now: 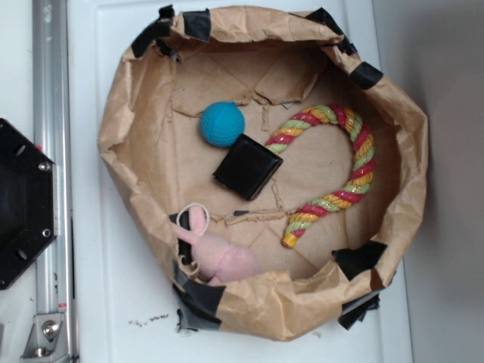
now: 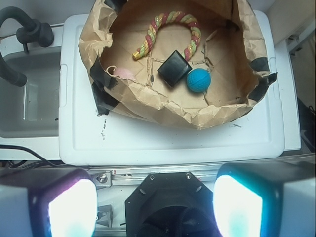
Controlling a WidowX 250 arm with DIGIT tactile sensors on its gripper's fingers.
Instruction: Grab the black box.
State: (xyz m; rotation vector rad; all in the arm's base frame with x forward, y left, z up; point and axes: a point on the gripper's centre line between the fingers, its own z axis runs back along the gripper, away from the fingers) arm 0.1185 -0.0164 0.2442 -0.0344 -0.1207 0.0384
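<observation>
Gripper [image 2: 155, 197] was open, well short of the black box [image 1: 247, 166].
Box looked stiff, light, slightly slick; best pinched across opposite flat edges, beside the blue ball [image 1: 222, 124].

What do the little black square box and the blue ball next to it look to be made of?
The small flat black square box looks like smooth plastic, judging by its faintly glossy top. The blue ball seems to be rubber or foam: matte and finely dimpled.

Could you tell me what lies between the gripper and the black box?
In the wrist view, the bag's crumpled near wall stands between the gripper and black box.
</observation>
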